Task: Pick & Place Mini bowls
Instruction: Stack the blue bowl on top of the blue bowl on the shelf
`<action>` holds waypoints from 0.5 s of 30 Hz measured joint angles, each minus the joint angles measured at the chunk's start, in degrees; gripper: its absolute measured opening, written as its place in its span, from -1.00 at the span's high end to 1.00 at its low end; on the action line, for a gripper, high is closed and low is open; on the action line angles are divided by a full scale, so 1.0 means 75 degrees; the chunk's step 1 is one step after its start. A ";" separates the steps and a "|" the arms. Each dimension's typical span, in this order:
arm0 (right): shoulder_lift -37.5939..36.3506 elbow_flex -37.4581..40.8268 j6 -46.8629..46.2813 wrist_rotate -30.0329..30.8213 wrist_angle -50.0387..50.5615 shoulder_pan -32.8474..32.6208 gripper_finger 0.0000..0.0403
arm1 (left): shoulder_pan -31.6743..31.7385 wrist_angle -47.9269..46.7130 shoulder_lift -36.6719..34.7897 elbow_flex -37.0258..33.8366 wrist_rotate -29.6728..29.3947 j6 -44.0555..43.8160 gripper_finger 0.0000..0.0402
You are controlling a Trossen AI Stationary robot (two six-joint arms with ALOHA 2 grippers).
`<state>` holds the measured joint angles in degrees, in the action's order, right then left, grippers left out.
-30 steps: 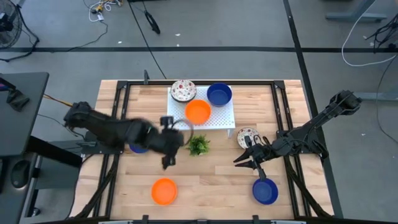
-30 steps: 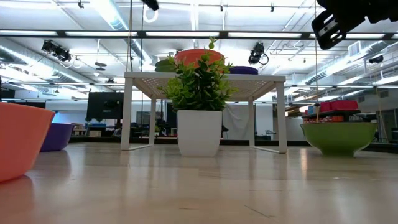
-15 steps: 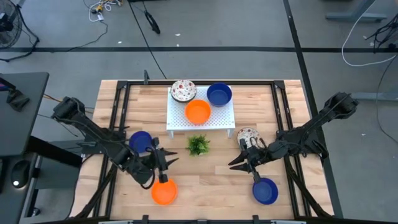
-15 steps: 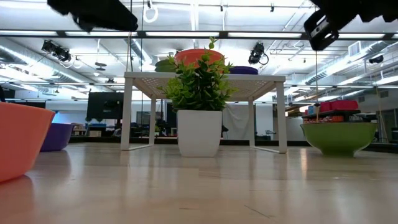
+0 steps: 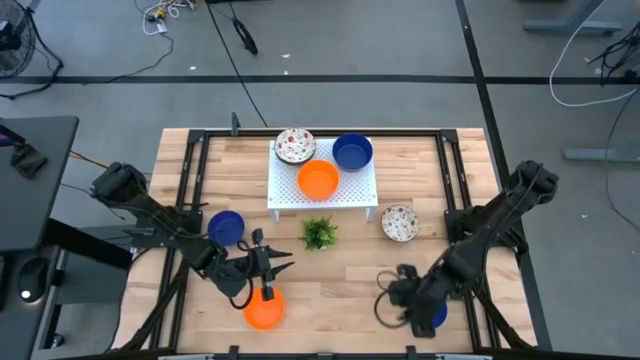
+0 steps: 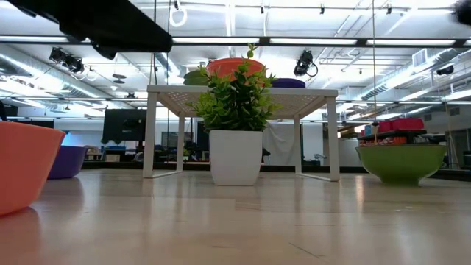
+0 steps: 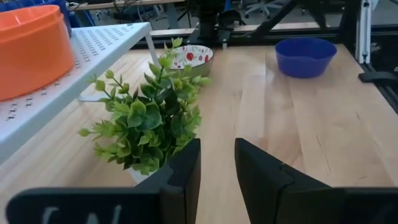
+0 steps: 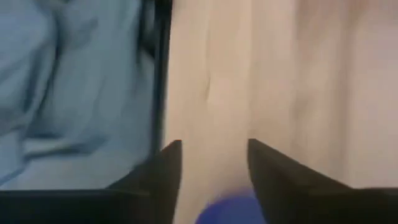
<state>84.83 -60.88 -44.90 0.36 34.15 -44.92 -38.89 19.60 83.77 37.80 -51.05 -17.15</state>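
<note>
My left gripper (image 5: 281, 265) is open and empty, just above the far rim of an orange bowl (image 5: 264, 309) near the table's front edge; its open fingers (image 7: 217, 168) point toward the plant. My right gripper (image 5: 389, 298) is open at the front right, beside a blue bowl (image 5: 437, 314) that the arm mostly hides. In the right wrist view that blue bowl (image 8: 229, 208) shows low between the fingers. A speckled bowl (image 5: 400, 222) and another blue bowl (image 5: 226, 227) sit on the table. A speckled (image 5: 295, 146), an orange (image 5: 318, 180) and a blue bowl (image 5: 352, 152) stand on the white rack (image 5: 285, 195).
A small green plant (image 5: 319, 233) in a white pot stands in front of the rack, between the two arms. The black table frame (image 5: 190, 160) runs along both sides. Bare wood (image 5: 335, 285) lies between the grippers.
My left gripper has gone from beside the rack toward the table's near edge, to just above the orange bowl. My right gripper has gone from beside the speckled bowl toward the near edge, over the blue bowl, and has turned. No bowl has moved.
</note>
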 joint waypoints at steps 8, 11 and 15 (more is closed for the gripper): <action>0.1222 -0.0780 -0.3108 -0.1402 0.1142 -0.0567 -0.24 | 0.0017 0.0041 0.0046 0.0003 -0.0032 0.0203 0.49; 0.1509 -0.0769 -0.3489 -0.1367 0.1182 -0.0599 -0.17 | 0.0017 0.0103 0.0046 0.0003 -0.0050 0.0413 0.49; 0.1707 -0.0769 -0.3849 -0.1186 0.1347 -0.0564 -0.02 | 0.0029 0.0102 0.0046 0.0003 -0.0050 0.0469 0.49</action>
<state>97.63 -66.65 -73.77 -8.54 44.25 -49.15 -38.68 20.36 84.12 37.82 -51.42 -13.63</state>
